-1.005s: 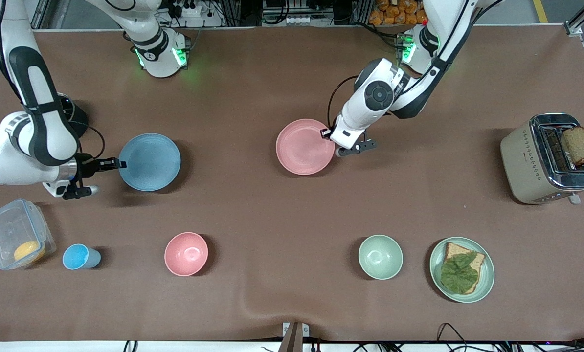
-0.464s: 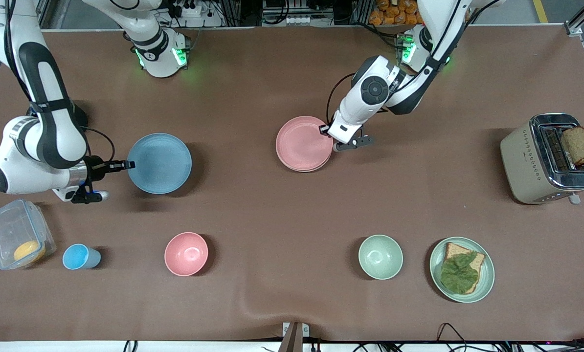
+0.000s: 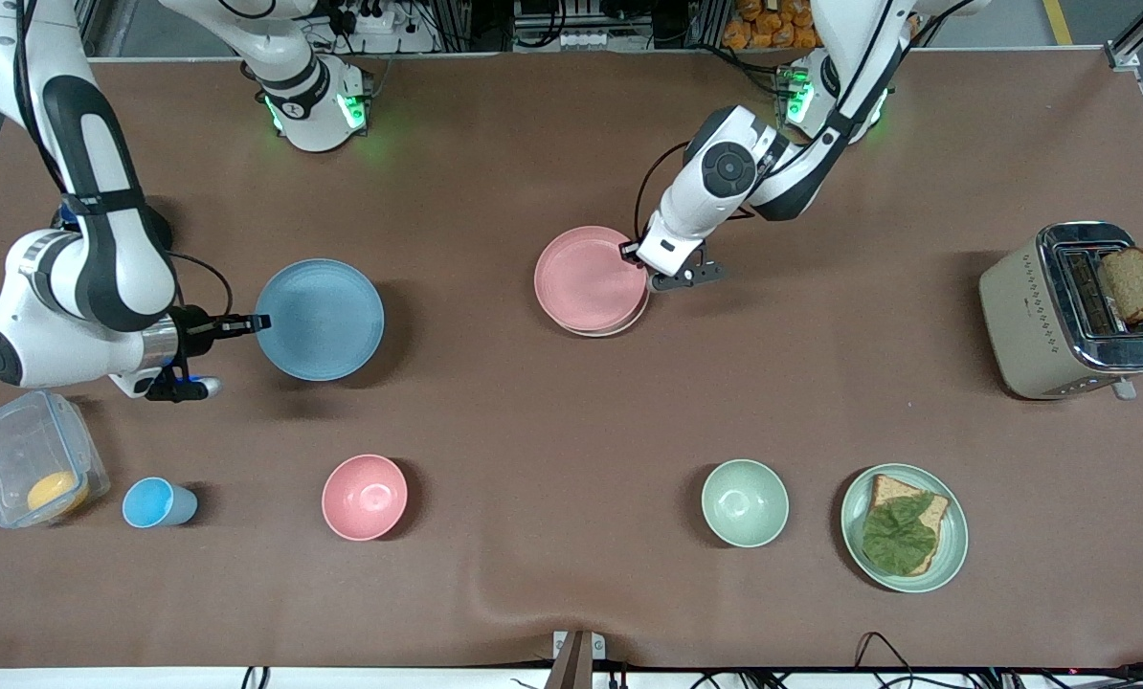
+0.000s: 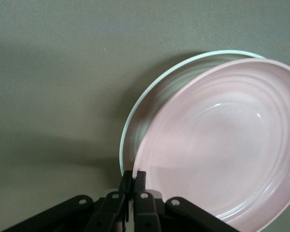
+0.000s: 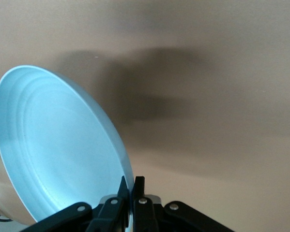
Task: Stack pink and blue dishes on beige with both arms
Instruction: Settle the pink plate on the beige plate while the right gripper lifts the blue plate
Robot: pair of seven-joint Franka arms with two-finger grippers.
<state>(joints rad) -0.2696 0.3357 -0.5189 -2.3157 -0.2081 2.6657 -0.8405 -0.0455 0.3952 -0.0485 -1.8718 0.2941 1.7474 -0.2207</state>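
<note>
The pink plate [image 3: 586, 277] hangs slightly tilted over the beige plate [image 3: 617, 329], of which only a thin crescent shows at the edge nearer the front camera. My left gripper [image 3: 640, 264] is shut on the pink plate's rim. In the left wrist view the pink plate [image 4: 222, 145] covers most of the beige plate [image 4: 159, 94], and the left gripper [image 4: 133, 176] pinches its edge. My right gripper [image 3: 251, 323] is shut on the rim of the blue plate [image 3: 321, 319], held above the table toward the right arm's end. In the right wrist view the right gripper [image 5: 131, 184] clamps the blue plate [image 5: 53, 145].
Along the side near the front camera stand a clear container [image 3: 31, 469] with something orange, a small blue cup [image 3: 155, 503], a pink bowl [image 3: 364, 497], a green bowl [image 3: 745, 502] and a green plate [image 3: 954, 536] with toast. A toaster [image 3: 1050, 316] stands at the left arm's end.
The right gripper has carried the blue plate toward the table's middle. The left gripper has shifted the pink plate slightly toward the robots' bases, baring the beige plate's edge beneath.
</note>
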